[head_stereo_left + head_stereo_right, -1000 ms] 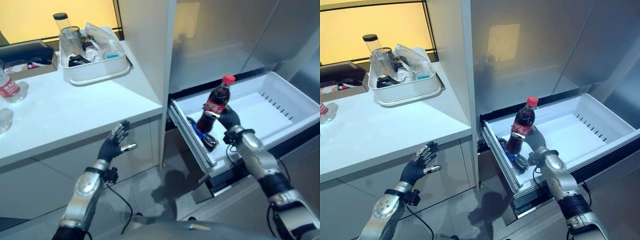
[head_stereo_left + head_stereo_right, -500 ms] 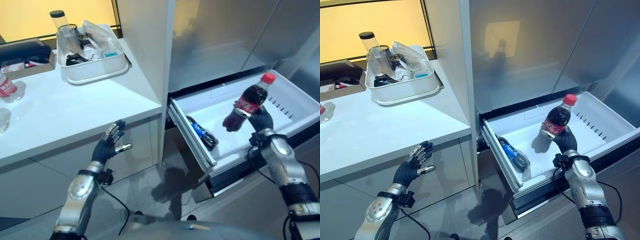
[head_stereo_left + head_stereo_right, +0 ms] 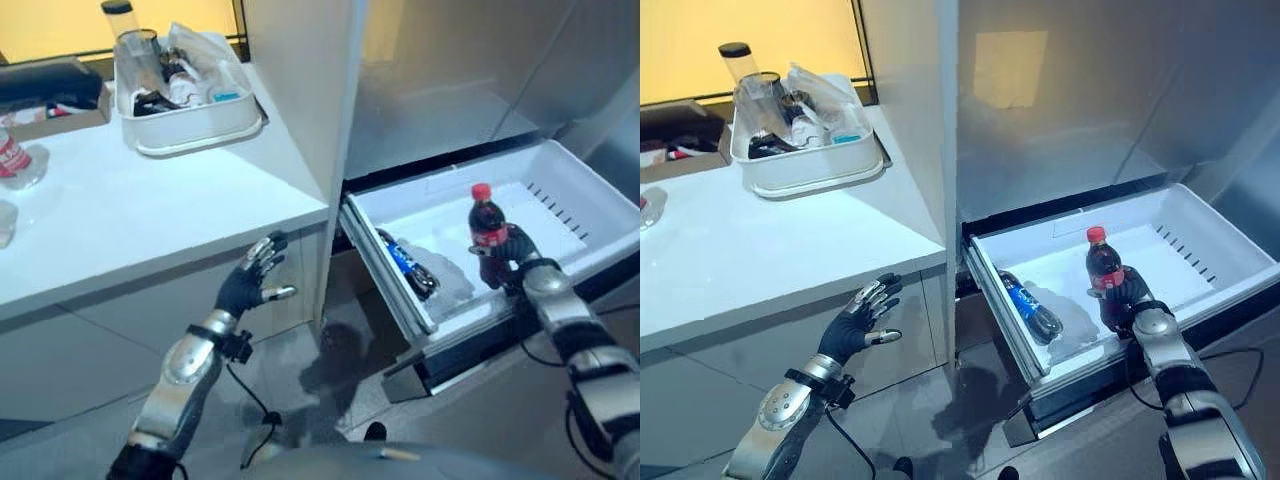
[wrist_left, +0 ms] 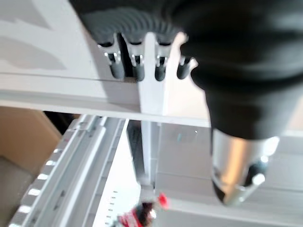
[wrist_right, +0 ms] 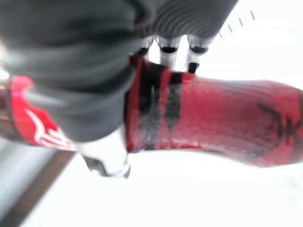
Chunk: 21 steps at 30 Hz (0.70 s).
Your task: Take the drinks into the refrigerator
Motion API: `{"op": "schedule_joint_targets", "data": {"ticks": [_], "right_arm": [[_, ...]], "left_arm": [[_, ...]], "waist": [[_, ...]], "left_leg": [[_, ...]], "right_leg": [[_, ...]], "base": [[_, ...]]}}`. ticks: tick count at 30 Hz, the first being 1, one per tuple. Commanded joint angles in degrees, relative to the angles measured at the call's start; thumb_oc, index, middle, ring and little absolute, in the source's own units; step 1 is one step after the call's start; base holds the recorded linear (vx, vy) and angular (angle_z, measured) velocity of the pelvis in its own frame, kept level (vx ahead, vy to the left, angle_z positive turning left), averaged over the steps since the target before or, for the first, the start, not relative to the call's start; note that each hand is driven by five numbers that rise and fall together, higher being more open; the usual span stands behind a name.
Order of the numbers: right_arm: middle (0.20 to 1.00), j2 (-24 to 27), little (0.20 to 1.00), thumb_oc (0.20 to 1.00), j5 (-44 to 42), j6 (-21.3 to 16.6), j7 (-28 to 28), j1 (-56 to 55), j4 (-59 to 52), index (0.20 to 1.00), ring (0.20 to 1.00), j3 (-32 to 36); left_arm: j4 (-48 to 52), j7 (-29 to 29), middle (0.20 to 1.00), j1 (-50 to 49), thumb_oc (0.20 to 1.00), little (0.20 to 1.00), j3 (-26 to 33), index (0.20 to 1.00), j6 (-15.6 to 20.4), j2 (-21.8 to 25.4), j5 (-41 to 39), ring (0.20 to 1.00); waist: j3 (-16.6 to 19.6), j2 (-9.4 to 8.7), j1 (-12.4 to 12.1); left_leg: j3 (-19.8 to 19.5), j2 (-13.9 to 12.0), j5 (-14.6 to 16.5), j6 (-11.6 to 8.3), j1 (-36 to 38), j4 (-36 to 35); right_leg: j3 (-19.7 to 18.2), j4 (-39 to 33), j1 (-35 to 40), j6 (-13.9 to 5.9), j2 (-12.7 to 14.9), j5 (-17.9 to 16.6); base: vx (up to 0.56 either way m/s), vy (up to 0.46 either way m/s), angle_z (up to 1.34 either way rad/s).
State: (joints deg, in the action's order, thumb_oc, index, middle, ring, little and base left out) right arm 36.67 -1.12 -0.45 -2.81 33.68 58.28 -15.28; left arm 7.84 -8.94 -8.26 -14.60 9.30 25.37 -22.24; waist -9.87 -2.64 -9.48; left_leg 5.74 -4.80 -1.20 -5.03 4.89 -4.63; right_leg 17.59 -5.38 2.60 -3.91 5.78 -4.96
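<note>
A white refrigerator drawer (image 3: 1200,235) is pulled out below the closed refrigerator doors, beside a white surface (image 3: 760,260). The right hand (image 3: 1128,300) is seen inside the drawer, its fingers (image 5: 166,47) wrapped round the lower body of a cola bottle (image 3: 1102,272) with a red cap. The bottle is held upright, near the middle of the drawer; whether its base touches the drawer floor cannot be told. A second bottle (image 3: 1030,308), dark with a blue label, is lying on its side in the drawer, along the wall nearest the surface and apart from the held one. The left hand (image 3: 858,325) is raised in front of the cabinet below the surface, its fingers spread and relaxed, with nothing held. On the surface, a white tub (image 3: 190,125) of assorted items is set at the back, and another red-labelled bottle (image 3: 12,160) is placed at the far left edge.
</note>
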Motion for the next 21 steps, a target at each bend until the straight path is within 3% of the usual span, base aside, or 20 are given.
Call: {"op": "schedule_joint_targets", "data": {"ticks": [1,5,9,15,16,17,18,19,21], "right_arm": [[0.2,4.1,0.2,0.2,5.2,-2.3,-4.8,12.5,3.7,0.2,0.2,-3.0],[0.2,3.2,0.2,0.2,14.5,-1.0,-6.9,17.2,10.5,0.2,0.2,-8.0],[0.2,1.9,0.2,0.2,18.3,0.0,-7.4,18.3,14.7,0.2,0.2,-9.9],[0.2,-3.8,0.2,0.2,29.9,2.2,-5.0,18.5,18.5,0.2,0.2,-16.2],[0.351,-5.6,0.351,0.351,30.2,2.7,-5.0,18.3,18.7,0.351,0.351,-16.1],[0.395,-6.5,0.395,0.395,30.1,2.7,-5.0,18.0,18.8,0.395,0.395,-15.8],[0.589,-9.0,0.589,0.589,29.0,2.6,-4.8,16.9,18.0,0.589,0.589,-15.2],[1.0,-10.4,1.0,1.0,29.6,2.5,-4.4,16.3,17.9,1.0,1.0,-15.5],[1.0,-11.2,1.0,1.0,29.3,2.6,-4.7,16.1,17.9,1.0,1.0,-15.4]], "left_arm": [[5.2,1.1,1.0,4.0,1.0,1.0,-2.0,1.0,3.0,1.1,-3.0,1.0],[5.3,2.4,1.0,6.3,1.0,1.0,-4.3,1.0,3.5,0.8,-2.5,1.0],[6.0,3.2,1.0,7.4,1.0,1.0,-4.9,1.0,3.9,1.0,-2.4,1.0],[6.7,4.4,1.0,9.6,1.0,1.0,-4.9,1.0,4.4,0.8,-1.2,1.0],[6.8,4.6,1.0,10.1,1.0,1.0,-4.8,1.0,4.4,0.6,-1.3,1.0],[6.8,4.8,1.0,10.2,1.0,1.0,-4.7,1.0,4.5,0.3,-1.3,1.0],[6.9,5.0,1.0,10.8,1.0,1.0,-4.4,1.0,4.5,-0.1,-1.2,1.0],[6.8,5.0,1.0,11.2,1.0,1.0,-4.4,1.0,4.5,-0.5,-1.2,1.0],[6.8,5.2,1.0,11.4,1.0,1.0,-4.5,1.0,4.5,-0.8,-1.2,1.0]], "waist": [[-2.5,-0.99,-0.7],[-5.0,-0.05,-1.7],[-6.3,0.72,-2.4],[-8.0,1.96,-3.7],[-8.1,2.11,-3.7],[-8.2,2.24,-3.7],[-8.5,2.52,-3.7],[-8.8,2.72,-3.7],[-8.8,2.82,-3.6]], "left_leg": [[-1.6,3.0,1.0,2.24,-2.2,-0.4],[-2.9,3.5,-0.5,2.35,-6.2,-0.4],[-4.0,3.7,-1.4,2.38,-8.5,-0.4],[-5.7,4.2,-2.5,2.17,-11.3,-0.4],[-6.0,4.3,-2.6,2.18,-11.8,-0.4],[-6.2,4.4,-2.7,2.15,-12.0,-0.4],[-6.5,4.6,-2.9,2.05,-12.4,-0.4],[-6.7,4.6,-3.0,2.0,-12.8,-0.4],[-6.7,4.7,-3.0,1.96,-12.9,-0.4]], "right_leg": [[0.8,1.4,2.1,-3.13,0.2,2.1],[1.7,2.5,-1.7,-3.14,0.9,1.5],[2.5,3.1,-3.7,-3.12,1.6,1.3],[3.9,3.5,-5.7,-3.23,2.5,1.0],[4.2,3.4,-6.0,-3.24,2.6,0.8],[4.3,3.3,-6.1,-3.25,2.7,0.8],[4.6,3.2,-6.4,-3.26,2.8,0.7],[4.7,3.1,-6.6,-3.26,3.0,0.6],[5.0,3.1,-6.7,-3.25,3.1,0.6]], "base": [[-0.14,0.037,0.16],[-0.1,0.031,0.18],[-0.07,0.025,0.17],[-0.04,0.014,0.16],[-0.03,-0.002,0.09],[-0.03,0.003,0.09],[-0.04,0.006,0.05],[-0.04,0.008,0.06],[-0.02,0.011,0.04]]}}
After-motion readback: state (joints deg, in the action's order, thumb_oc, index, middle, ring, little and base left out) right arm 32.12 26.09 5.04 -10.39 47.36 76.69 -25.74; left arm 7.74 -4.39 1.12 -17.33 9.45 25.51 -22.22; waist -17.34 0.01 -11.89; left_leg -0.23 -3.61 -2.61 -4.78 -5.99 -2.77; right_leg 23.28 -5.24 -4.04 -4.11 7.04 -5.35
